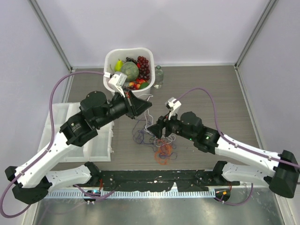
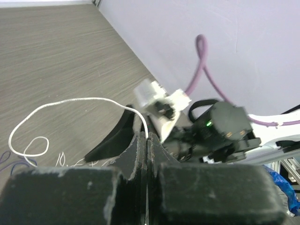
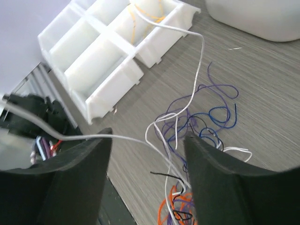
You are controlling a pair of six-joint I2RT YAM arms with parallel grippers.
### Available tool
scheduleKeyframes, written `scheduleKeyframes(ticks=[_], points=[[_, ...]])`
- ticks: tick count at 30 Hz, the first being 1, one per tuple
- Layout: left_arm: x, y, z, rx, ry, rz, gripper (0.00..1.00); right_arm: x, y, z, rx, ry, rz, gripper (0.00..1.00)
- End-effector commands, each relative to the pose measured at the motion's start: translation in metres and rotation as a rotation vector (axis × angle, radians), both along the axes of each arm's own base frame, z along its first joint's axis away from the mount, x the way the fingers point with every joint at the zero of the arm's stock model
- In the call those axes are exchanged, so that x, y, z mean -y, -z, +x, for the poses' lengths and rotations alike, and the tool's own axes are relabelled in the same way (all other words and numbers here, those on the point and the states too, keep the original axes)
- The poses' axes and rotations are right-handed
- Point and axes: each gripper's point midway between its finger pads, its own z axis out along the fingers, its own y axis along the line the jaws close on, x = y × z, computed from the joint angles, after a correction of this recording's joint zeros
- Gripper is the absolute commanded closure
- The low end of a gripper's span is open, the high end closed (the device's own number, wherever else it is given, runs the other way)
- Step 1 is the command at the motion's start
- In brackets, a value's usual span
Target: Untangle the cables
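Observed cables (image 1: 159,145) bunched just right of tray (image 1: 101,147). Noted left gripper (image 2: 146,140) clamped on white cable (image 2: 70,100), right gripper (image 3: 147,145) spread wide over the tangle, fruit basket (image 1: 108,58) beyond tray.

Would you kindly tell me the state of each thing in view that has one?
Left gripper: shut on white cable.
Right gripper: open above the tangle.
Tangle: bunched, not yet undone.
Organizer: orange cable in one compartment.
Basket: filled with fruit.
Bottle: upright.
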Motion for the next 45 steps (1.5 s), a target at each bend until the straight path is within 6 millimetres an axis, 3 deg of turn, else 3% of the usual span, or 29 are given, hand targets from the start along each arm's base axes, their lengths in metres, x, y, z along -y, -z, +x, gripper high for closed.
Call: scheduleKeyframes(ticks=[1,2,3,4,5,6,7,8,11,15,18,21,26,31,39,45], points=[[-0.004,-0.068,-0.007,0.104,0.024,-0.094,1.0,-0.002,-0.002,0.049,0.063,0.247,-0.022,0.43],[-0.008,-0.088,-0.008,0.15,0.02,-0.094,1.0,0.008,0.026,0.06,0.022,0.344,-0.066,0.44],[-0.017,-0.125,-0.013,0.216,0.014,-0.127,1.0,0.02,0.035,0.072,0.027,0.447,-0.073,0.44],[-0.023,-0.147,-0.017,0.259,0.013,-0.141,1.0,0.033,0.071,0.073,-0.017,0.509,-0.115,0.44],[-0.03,-0.173,-0.022,0.308,0.01,-0.162,1.0,0.042,0.075,0.082,-0.013,0.571,-0.091,0.44],[-0.036,-0.194,-0.027,0.353,0.006,-0.177,1.0,0.056,0.108,0.081,-0.068,0.609,-0.123,0.44],[-0.041,-0.212,-0.029,0.39,0.0,-0.187,1.0,0.068,0.12,0.088,-0.094,0.653,-0.122,0.45],[-0.049,-0.229,-0.033,0.423,-0.011,-0.198,1.0,0.079,0.14,0.088,-0.151,0.692,-0.128,0.47],[-0.064,-0.249,-0.033,0.463,-0.067,-0.197,1.0,0.104,0.161,0.093,-0.233,0.754,-0.139,0.53],[-0.075,-0.242,-0.025,0.463,-0.139,-0.165,1.0,0.113,0.141,0.09,-0.19,0.753,-0.103,0.5],[-0.082,-0.219,-0.014,0.434,-0.203,-0.11,1.0,0.122,0.125,0.093,-0.155,0.758,-0.105,0.36],[-0.094,-0.199,-0.006,0.418,-0.267,-0.043,1.0,0.134,0.118,0.098,-0.135,0.768,-0.132,0.33],[-0.121,-0.159,0.007,0.363,-0.396,0.106,1.0,0.139,0.122,0.1,-0.138,0.733,-0.159,0.32],[-0.144,-0.137,0.01,0.336,-0.478,0.199,1.0,0.143,0.136,0.098,-0.147,0.712,-0.204,0.33],[-0.173,-0.151,0.005,0.375,-0.558,0.234,1.0,0.141,0.135,0.095,-0.143,0.681,-0.189,0.33],[-0.17,-0.162,0.007,0.398,-0.553,0.241,1.0,0.136,0.137,0.094,-0.146,0.652,-0.193,0.33]])
